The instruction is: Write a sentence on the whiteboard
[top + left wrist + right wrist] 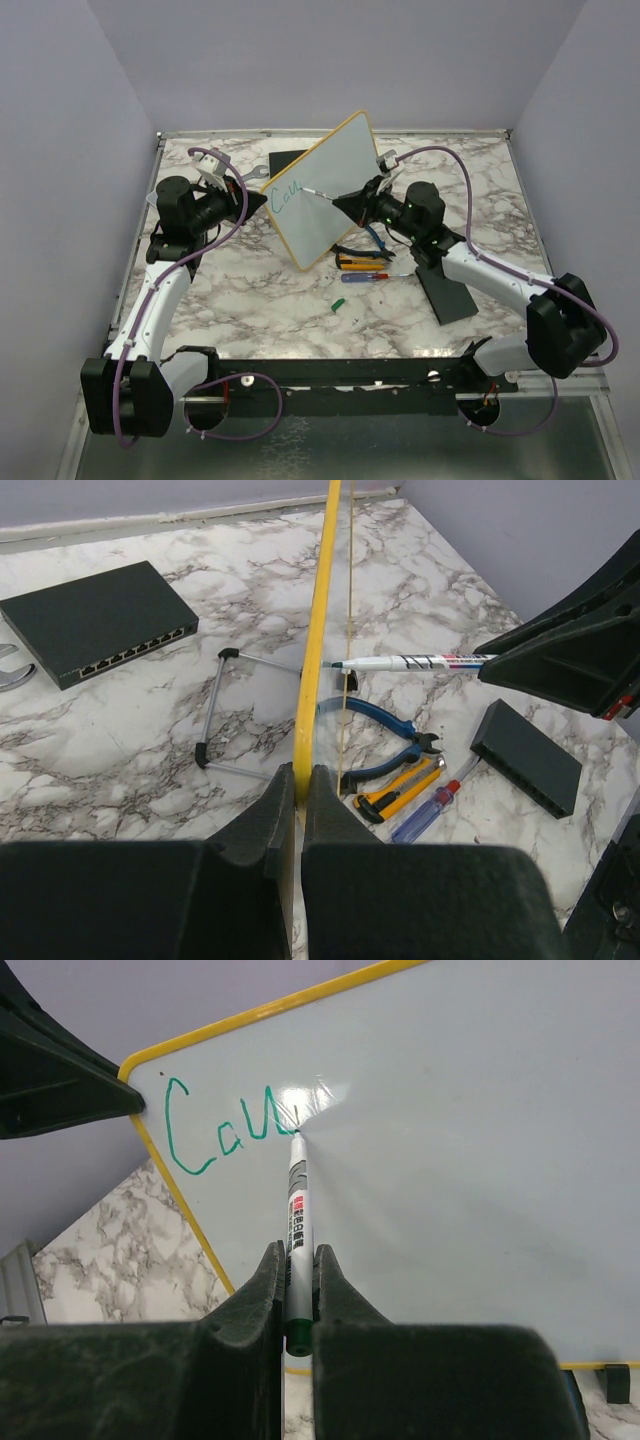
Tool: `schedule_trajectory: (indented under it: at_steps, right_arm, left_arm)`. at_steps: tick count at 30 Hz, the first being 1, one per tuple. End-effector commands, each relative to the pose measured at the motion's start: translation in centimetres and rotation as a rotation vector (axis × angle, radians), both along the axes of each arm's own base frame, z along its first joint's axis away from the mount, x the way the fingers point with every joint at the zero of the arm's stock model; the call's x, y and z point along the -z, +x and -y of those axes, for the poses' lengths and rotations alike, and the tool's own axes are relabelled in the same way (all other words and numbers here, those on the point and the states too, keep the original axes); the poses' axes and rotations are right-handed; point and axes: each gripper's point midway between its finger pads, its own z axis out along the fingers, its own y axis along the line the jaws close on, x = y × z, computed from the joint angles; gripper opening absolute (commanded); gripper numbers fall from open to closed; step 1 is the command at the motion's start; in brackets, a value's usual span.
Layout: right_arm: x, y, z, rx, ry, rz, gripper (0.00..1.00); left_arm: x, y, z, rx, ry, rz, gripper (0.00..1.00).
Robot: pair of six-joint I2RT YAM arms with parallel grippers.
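The whiteboard (325, 185), white with a yellow rim, is held up tilted above mid-table. My left gripper (243, 200) is shut on its left edge; the left wrist view shows the yellow rim (314, 650) between my pads. My right gripper (352, 200) is shut on a white marker (297, 1220) with its tip touching the board (450, 1140). Teal-blue writing (215, 1130) reading roughly "Cou" sits at the board's upper left, also visible in the top view (287, 193). The marker shows edge-on in the left wrist view (410, 663).
A black network switch (95, 620) lies behind the board. Blue pliers (385, 735), a yellow utility knife (400, 788) and a screwdriver (430, 810) lie near the board. A black box (446, 290) sits right, a green cap (337, 303) in front, a wire stand (235, 715) under the board.
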Motion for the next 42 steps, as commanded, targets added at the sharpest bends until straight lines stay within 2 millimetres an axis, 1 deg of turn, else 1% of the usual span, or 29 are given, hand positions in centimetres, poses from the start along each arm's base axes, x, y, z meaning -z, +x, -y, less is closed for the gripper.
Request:
schedule_trajectory:
  at_steps: [1, 3, 7, 16, 23, 31, 38, 42]
  right_arm:
    - [-2.0, -0.1, 0.9, 0.037, 0.006, 0.045, 0.01]
    - [-2.6, -0.6, 1.2, 0.031, 0.014, 0.055, 0.01]
    - [-3.3, -1.4, 1.8, 0.034, 0.021, 0.065, 0.01]
    - [-4.0, -1.9, 2.2, 0.036, 0.019, 0.078, 0.01]
    - [-3.7, -1.5, 1.9, 0.004, 0.017, 0.078, 0.01]
    - [-3.2, -0.3, 2.6, -0.029, 0.032, 0.073, 0.01]
    - [-3.2, -1.1, 1.6, -0.114, 0.038, 0.098, 0.01]
    - [-2.9, -0.6, 1.3, -0.121, 0.029, 0.093, 0.01]
  left_arm:
    - [-1.2, -0.4, 0.1, 0.019, 0.01, 0.065, 0.0]
    - [-1.2, -0.4, 0.1, 0.019, 0.01, 0.065, 0.0]
    - [-1.2, -0.5, 0.1, 0.019, 0.009, 0.065, 0.0]
    - [-1.4, -0.5, 0.1, 0.016, 0.009, 0.07, 0.0]
    - [-1.4, -0.5, 0.0, 0.014, 0.01, 0.071, 0.0]
    - [-1.1, -0.4, 0.0, 0.01, 0.015, 0.067, 0.0]
    - [-0.9, -0.3, -0.1, 0.006, 0.017, 0.062, 0.0]
    - [-0.9, -0.3, -0.1, 0.008, 0.016, 0.061, 0.0]
